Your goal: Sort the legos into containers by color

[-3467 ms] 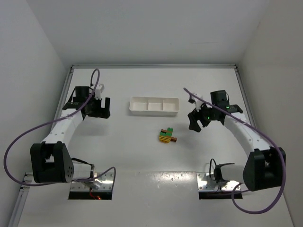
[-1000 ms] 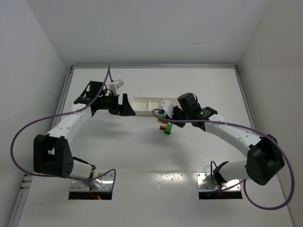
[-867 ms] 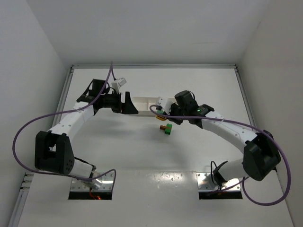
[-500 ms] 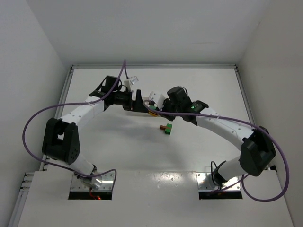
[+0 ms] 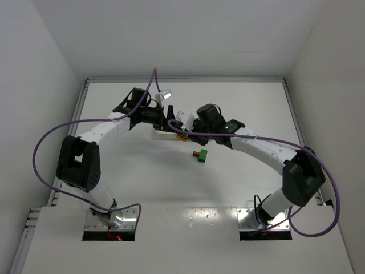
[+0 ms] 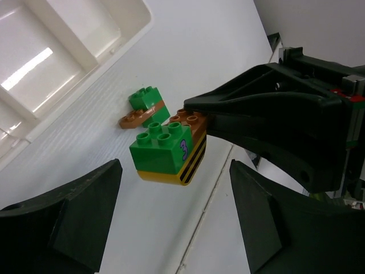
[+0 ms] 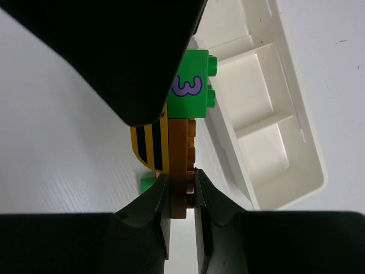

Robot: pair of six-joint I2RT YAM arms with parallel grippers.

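The left end effector (image 5: pixel 169 118), spread wide, and the right end effector (image 5: pixel 183 129), clamping a brick stack (image 6: pixel 168 149), crowd the white tray (image 6: pixel 122 43) near the counter's (image 5: pixel 256 103) far edge. Two loose bricks (image 5: pixel 200 154) sit mid-counter. Far corners and right edge are open.

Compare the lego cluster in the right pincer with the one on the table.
Held cluster hangs gripped by its brown plate in the right pincer; table cluster lies free. Held cluster has a striped yellow piece and a printed 3; table cluster shows neither. Both pair green with brown.
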